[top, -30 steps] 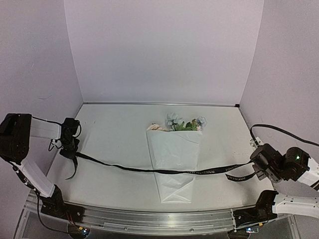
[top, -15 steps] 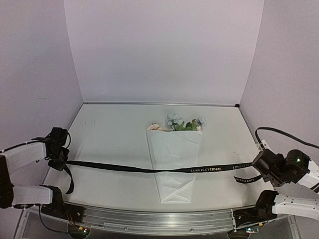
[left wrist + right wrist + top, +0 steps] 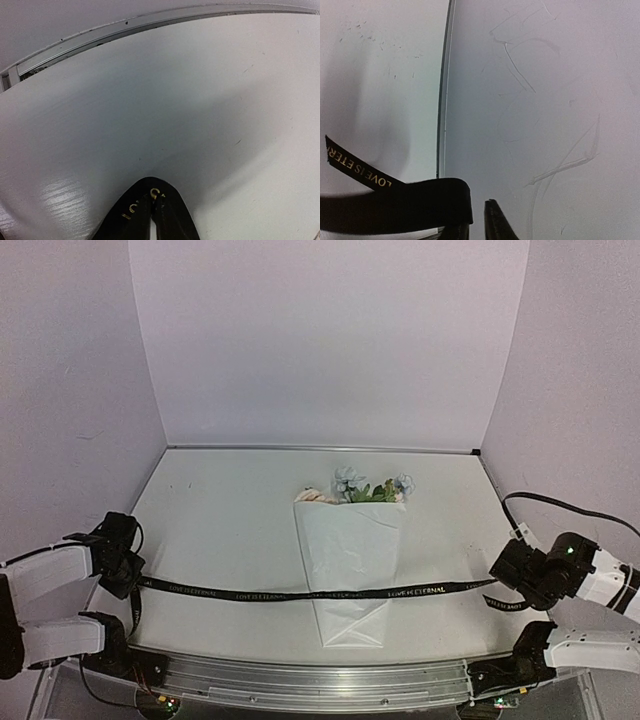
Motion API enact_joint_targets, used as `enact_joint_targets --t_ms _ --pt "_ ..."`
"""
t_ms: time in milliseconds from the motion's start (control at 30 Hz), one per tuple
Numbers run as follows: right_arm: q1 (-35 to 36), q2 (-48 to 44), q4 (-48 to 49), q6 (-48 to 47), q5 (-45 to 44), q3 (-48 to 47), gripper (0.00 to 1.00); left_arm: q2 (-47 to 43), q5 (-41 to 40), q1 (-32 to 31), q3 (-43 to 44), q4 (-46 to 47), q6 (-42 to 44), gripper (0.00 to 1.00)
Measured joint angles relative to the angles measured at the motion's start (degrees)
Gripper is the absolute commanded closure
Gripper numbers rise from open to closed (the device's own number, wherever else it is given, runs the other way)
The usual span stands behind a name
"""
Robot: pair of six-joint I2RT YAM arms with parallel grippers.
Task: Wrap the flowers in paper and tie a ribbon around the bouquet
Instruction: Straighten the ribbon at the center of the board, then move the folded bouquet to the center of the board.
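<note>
Black and pressed shut, the left fingers (image 3: 127, 575) sit low at the left edge of the pale grey surface (image 3: 230, 510). They pinch one end of a long narrow black ribbon with small gold letters (image 3: 250, 594). In the left wrist view the ribbon folds right over the closed tips. A short loose tail of it hangs down beside the left arm.

From there the ribbon runs in an almost straight line to the right, across the near part of the surface. On the way it goes over the bouquet, a white paper cone with blooms at its wide end (image 3: 350, 540). The bouquet lies flat in the middle of the surface. The ribbon crosses on top of the white paper, closer to the narrow near end than to the wide far end. Small cream-pink and pale blue flowers with green leaves (image 3: 365, 487) poke out of the far end of the cone.

The ribbon ends at the right fingers (image 3: 497, 578), low at the right edge of the surface. In the right wrist view a thin gap shows between the two tips, so they are open just a little. The ribbon loops over one finger there, and its lettered end sticks out to the side. I cannot tell if any of the ribbon is squeezed between them.
</note>
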State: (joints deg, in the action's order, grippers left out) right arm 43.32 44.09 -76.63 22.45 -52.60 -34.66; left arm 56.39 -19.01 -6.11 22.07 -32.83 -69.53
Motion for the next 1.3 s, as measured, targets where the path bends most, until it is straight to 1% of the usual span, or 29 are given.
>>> enact_joint_targets --t_ms 33,100,133,267,333,367,433,567,633,733,800,1000,1133,1300 --pt "-0.2 0.7 0.0 0.6 0.3 0.0 0.63 -0.2 0.4 0.0 -0.1 0.1 0.7 0.77" --pt "-0.3 1.8 0.1 1.9 1.3 0.1 0.48 -0.6 1.1 0.0 -0.1 0.4 2.0 0.55" --pt "-0.4 2.0 0.0 2.4 2.3 0.1 0.41 -1.0 1.5 0.0 0.0 0.5 2.7 0.48" --pt "-0.5 1.0 0.0 4.4 8.8 0.1 0.15 -3.7 3.0 -0.1 0.4 0.4 5.4 0.28" --pt "-0.5 0.1 0.0 5.2 11.6 0.0 0.06 -5.4 4.0 -0.1 1.1 0.2 6.8 0.22" --pt "-0.5 -0.5 0.0 6.0 13.0 0.0 0.03 -6.3 4.3 -0.1 1.6 0.2 7.8 0.19" --pt "-0.5 -2.1 -0.1 6.9 16.3 -0.3 0.02 -7.8 5.1 -0.1 3.1 0.2 9.4 0.17" --pt "-0.5 -4.5 -0.3 8.3 23.0 -1.6 0.02 -10.1 7.5 -0.1 6.7 0.3 14.6 0.18" --pt "-0.5 -4.8 -0.4 8.7 27.7 -3.1 0.02 -10.5 10.7 -0.2 8.5 1.6 18.0 0.21" --pt "-0.5 -2.6 0.5 9.0 35.3 -5.4 0.02 -9.4 18.5 -1.1 10.2 6.7 22.7 0.23" --pt "-0.6 1.6 2.6 9.1 40.3 -7.2 0.02 -7.6 22.2 -3.2 10.7 9.8 24.8 0.23" --pt "-0.5 20.3 14.8 10.7 51.5 -15.3 0.02 3.4 31.1 -17.4 12.5 20.6 30.3 0.26" --pt "-0.6 31.7 25.5 13.3 55.7 -19.4 0.02 13.3 34.1 -24.9 14.7 28.0 32.0 0.29" --pt "-0.7 41.1 34.9 16.0 58.2 -22.8 0.02 24.2 38.5 -29.9 17.0 35.3 31.8 0.29"
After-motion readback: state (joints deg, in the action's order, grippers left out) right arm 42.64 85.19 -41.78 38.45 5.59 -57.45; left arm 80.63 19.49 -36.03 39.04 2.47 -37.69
